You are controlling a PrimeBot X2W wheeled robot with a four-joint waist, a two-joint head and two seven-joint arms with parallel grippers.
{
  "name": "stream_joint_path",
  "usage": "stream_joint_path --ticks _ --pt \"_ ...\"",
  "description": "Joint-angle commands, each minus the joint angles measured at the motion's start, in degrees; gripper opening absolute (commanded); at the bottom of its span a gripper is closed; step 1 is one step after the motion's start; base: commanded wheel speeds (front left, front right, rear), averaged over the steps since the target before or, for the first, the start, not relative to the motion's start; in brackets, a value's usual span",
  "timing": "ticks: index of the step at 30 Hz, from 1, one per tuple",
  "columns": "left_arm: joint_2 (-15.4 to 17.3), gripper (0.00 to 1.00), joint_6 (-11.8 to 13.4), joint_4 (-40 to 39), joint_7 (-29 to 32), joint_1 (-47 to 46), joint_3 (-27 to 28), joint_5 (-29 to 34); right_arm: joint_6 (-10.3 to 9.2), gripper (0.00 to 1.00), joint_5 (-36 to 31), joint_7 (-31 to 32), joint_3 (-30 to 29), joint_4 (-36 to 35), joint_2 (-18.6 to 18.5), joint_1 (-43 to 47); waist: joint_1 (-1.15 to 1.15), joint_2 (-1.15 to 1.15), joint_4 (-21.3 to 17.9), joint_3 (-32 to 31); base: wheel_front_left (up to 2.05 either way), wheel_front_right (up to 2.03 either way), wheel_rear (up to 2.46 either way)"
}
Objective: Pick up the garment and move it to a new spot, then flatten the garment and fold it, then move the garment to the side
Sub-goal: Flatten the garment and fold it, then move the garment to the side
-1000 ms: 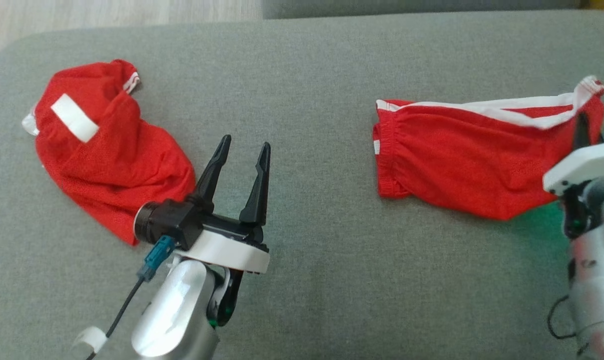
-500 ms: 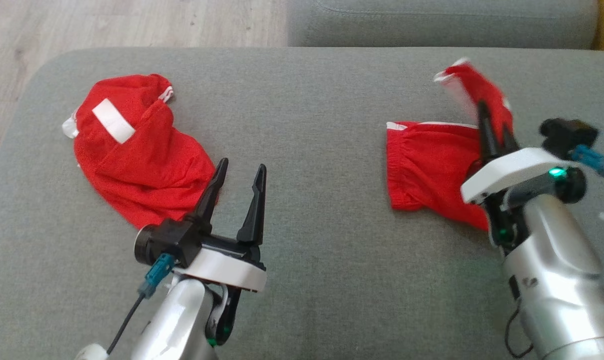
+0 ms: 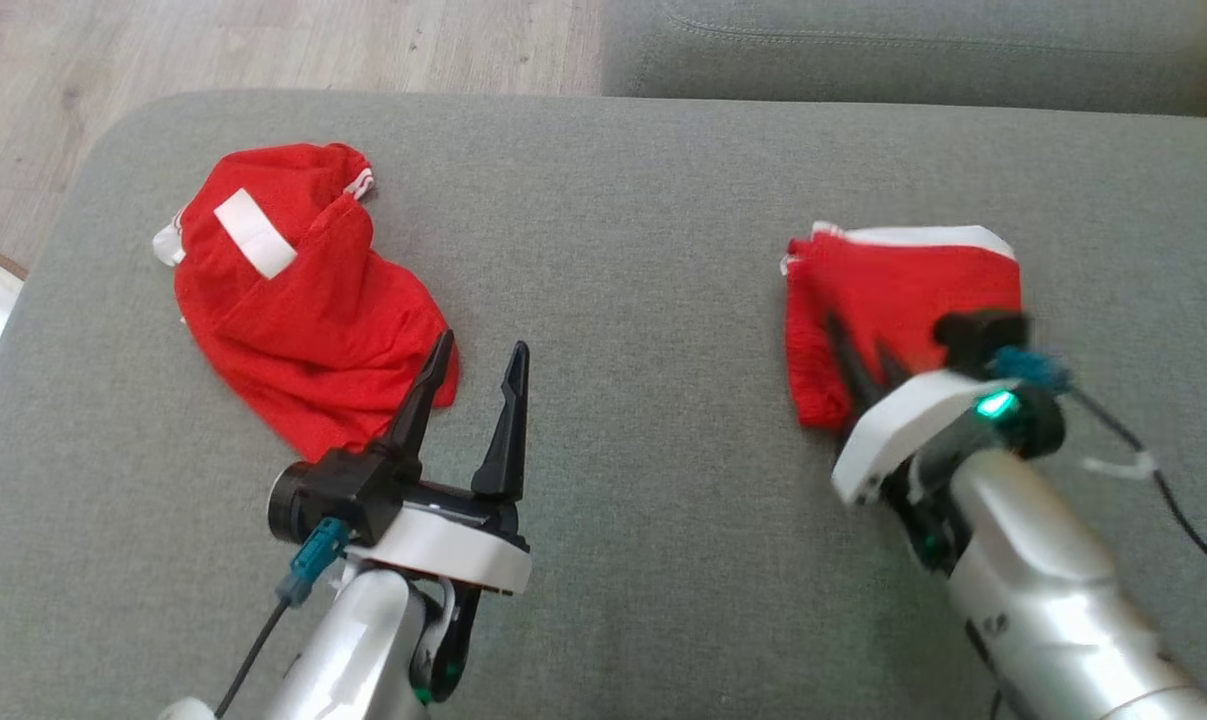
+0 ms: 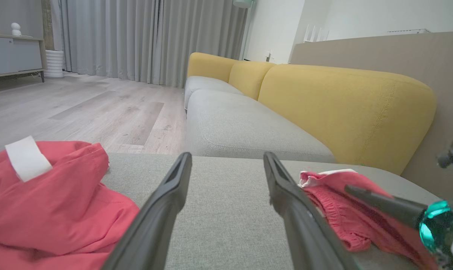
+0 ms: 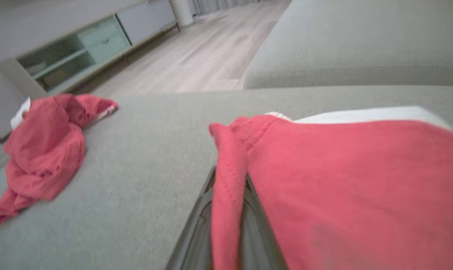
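Observation:
The garment [image 3: 903, 290] is a pair of red shorts with a white stripe, lying doubled over on the right of the grey cushion [image 3: 643, 250]. My right gripper [image 3: 860, 348] is shut on a red edge of it, low over its front left part. In the right wrist view that edge [image 5: 228, 195] hangs between the fingers and the garment [image 5: 346, 180] spreads to the right. My left gripper [image 3: 483, 348] stands open over bare cushion, apart from the shorts [image 4: 335, 210], with nothing between its fingers [image 4: 166, 202].
A second red garment [image 3: 293, 320] with a white patch lies crumpled on the cushion's left, just beside my left gripper. Wood floor [image 3: 213, 50] lies beyond the cushion's far left edge. Another grey seat [image 3: 913, 50] is behind. A yellow backrest [image 4: 342, 108] shows in the left wrist view.
My right gripper has swung the shorts' right end up and over to the left, doubling the garment on itself. The head camera has shifted. The left arm has moved a little to the left.

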Motion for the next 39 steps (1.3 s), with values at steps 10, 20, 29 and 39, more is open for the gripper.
stream_joint_path --ticks 10,20,29,39 --pt "0.8 1.0 0.7 -1.7 -0.3 -0.9 3.1 -0.1 -0.04 1.0 2.4 0.7 12.6 2.0 0.2 -1.4 0.0 0.0 -2.3 -1.3 0.0 0.0 0.0" --pt "1.3 1.0 1.1 -3.2 -0.3 -1.0 5.7 -0.1 -0.04 1.0 1.0 -6.1 4.8 -0.4 -5.7 -3.2 0.0 0.0 -6.8 -2.6 0.0 0.0 0.0" --pt "1.1 1.0 0.3 -5.0 -0.3 -0.2 7.8 0.7 -0.04 1.0 -13.1 -6.8 -14.2 -10.1 -4.4 3.8 0.0 0.0 -10.1 -2.7 0.0 0.0 0.0" --pt "0.7 1.0 -0.6 -5.7 -0.3 3.5 9.4 2.3 -0.04 1.0 -23.3 -6.8 -25.5 -24.0 4.1 17.6 0.0 0.0 -11.6 -2.6 0.0 0.0 0.0"
